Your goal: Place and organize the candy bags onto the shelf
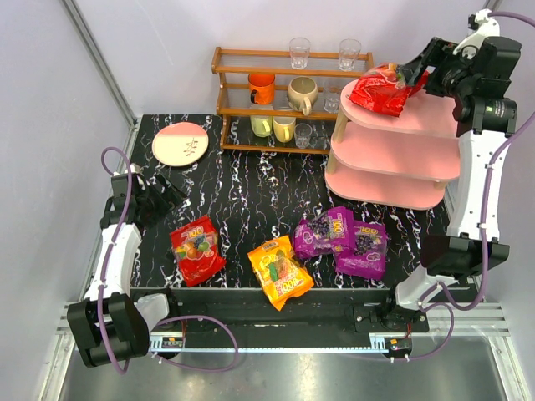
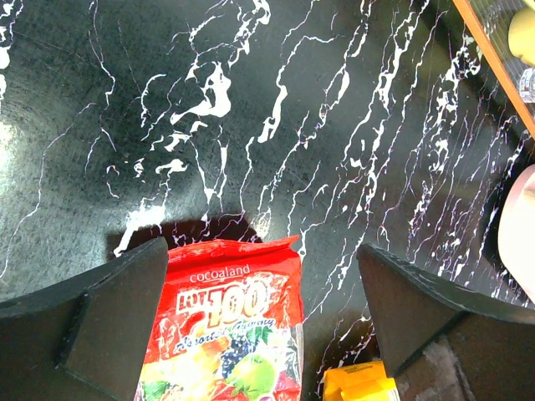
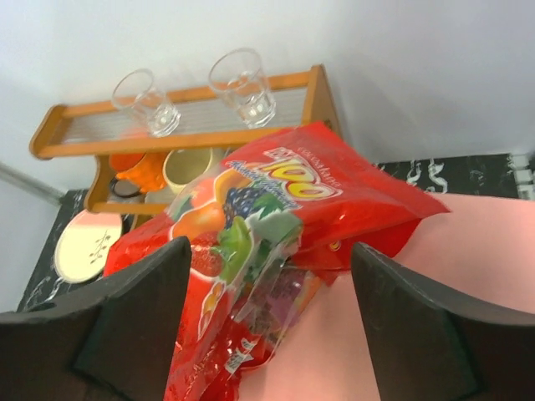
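A red candy bag (image 1: 383,90) lies crumpled on the top board of the pink shelf (image 1: 393,159). My right gripper (image 1: 415,71) is open at that bag. In the right wrist view the bag (image 3: 276,225) rests on the pink board (image 3: 451,276) between the spread fingers of my right gripper (image 3: 269,251). On the table lie a second red bag (image 1: 197,249), an orange bag (image 1: 280,271) and two purple bags (image 1: 324,231) (image 1: 364,249). My left gripper (image 1: 163,196) is open and empty. Its wrist view shows the red bag (image 2: 226,326) below and the orange bag's corner (image 2: 359,384).
A brown wooden rack (image 1: 288,100) with cups and glasses stands at the back, just left of the shelf. A pink and cream plate (image 1: 180,144) lies at the back left. Grey walls close in the left side and the back.
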`<state>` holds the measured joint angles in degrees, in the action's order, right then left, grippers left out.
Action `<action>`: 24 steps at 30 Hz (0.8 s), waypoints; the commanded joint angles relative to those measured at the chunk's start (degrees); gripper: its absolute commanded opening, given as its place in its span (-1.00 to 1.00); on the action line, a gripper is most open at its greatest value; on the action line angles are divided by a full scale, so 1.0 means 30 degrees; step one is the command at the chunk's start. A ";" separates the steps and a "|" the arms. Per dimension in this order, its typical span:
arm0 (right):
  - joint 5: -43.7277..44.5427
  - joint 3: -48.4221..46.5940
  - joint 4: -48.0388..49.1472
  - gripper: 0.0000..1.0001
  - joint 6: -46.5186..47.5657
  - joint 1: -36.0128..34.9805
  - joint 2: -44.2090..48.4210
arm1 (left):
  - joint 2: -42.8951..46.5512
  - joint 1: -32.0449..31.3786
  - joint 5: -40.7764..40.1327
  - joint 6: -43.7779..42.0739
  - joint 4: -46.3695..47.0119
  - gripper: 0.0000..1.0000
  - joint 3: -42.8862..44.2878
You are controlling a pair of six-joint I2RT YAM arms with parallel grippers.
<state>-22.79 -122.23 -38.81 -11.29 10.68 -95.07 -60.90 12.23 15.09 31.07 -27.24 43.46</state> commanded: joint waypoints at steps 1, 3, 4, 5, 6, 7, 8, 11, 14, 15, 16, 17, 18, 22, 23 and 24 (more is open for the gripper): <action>0.2871 -0.1383 0.0720 0.75 -0.0572 0.0103 0.0780 | 0.0028 0.0142 0.0506 0.0015 0.0791 0.98 0.0014; 0.3462 -0.1588 0.0718 0.75 -0.0893 0.0103 0.1160 | 0.0028 0.0172 0.0535 0.0015 0.0791 0.98 0.0014; 0.3522 -0.1676 0.0719 0.73 -0.1214 0.0103 0.1249 | 0.0028 0.0201 0.0565 0.0044 0.0791 0.98 0.0014; 0.3407 -0.1764 0.0835 0.66 -0.1362 0.0103 0.1307 | 0.0057 0.0201 0.0536 0.0044 0.0849 0.98 -0.0015; 0.3203 -0.1910 0.0923 0.27 -0.1538 0.0074 0.1279 | 0.0057 0.0201 0.0594 0.0044 0.0820 0.98 -0.0015; 0.2766 -0.1998 0.1069 0.02 -0.1830 0.0074 0.1221 | 0.0057 0.0230 0.0623 0.0044 0.0849 0.98 -0.0015; 0.2732 -0.2115 0.1186 -0.23 -0.1891 0.0045 0.1017 | 0.0057 0.0201 0.0624 0.0073 0.0878 0.98 -0.0044; 0.4046 -0.3138 0.0839 -0.85 -0.1309 -0.1093 0.0170 | 0.0057 0.0259 0.0653 0.0044 0.0878 0.98 -0.0073; 0.6127 -0.5187 0.0020 -0.88 0.0362 -0.3320 -0.1320 | 0.0087 0.0289 0.0653 0.0044 0.0878 0.98 -0.0044; 0.6391 -0.6295 -0.0245 -0.88 0.0539 -0.4166 -0.1764 | 0.0087 0.0289 0.0624 0.0044 0.0878 0.98 -0.0044; 0.6945 -0.6799 -0.0422 -0.90 0.0627 -0.4377 -0.2667 | 0.0029 0.0318 0.0653 0.0044 0.0878 0.98 -0.0015; 0.7241 -0.7210 -0.0801 -0.92 0.0628 -0.4553 -0.3053 | 0.0057 0.0318 0.0653 0.0044 0.0907 0.98 -0.0015; 0.7505 -0.7620 -0.0805 -0.95 0.0628 -0.4874 -0.3347 | 0.0028 0.0347 0.0682 0.0044 0.0908 0.98 -0.0015; 0.9818 -0.5784 0.1324 -1.00 0.0979 -0.5316 -0.3556 | 0.0028 0.0348 0.0711 0.0015 0.0907 0.98 -0.0015; 1.0257 -0.4676 0.1827 -1.00 0.1096 -0.5375 -0.3439 | -0.0001 0.0377 0.0740 0.0015 0.0879 0.98 -0.0015; 1.1073 -0.4027 0.2818 -1.00 0.1184 -0.5433 -0.3090 | -0.0001 0.0406 0.0741 0.0015 0.0878 0.98 -0.0015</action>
<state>0.73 -139.81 -37.74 -10.11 -5.13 -105.41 -60.90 12.88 16.12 31.07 -26.85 43.46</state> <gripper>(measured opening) 0.007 0.987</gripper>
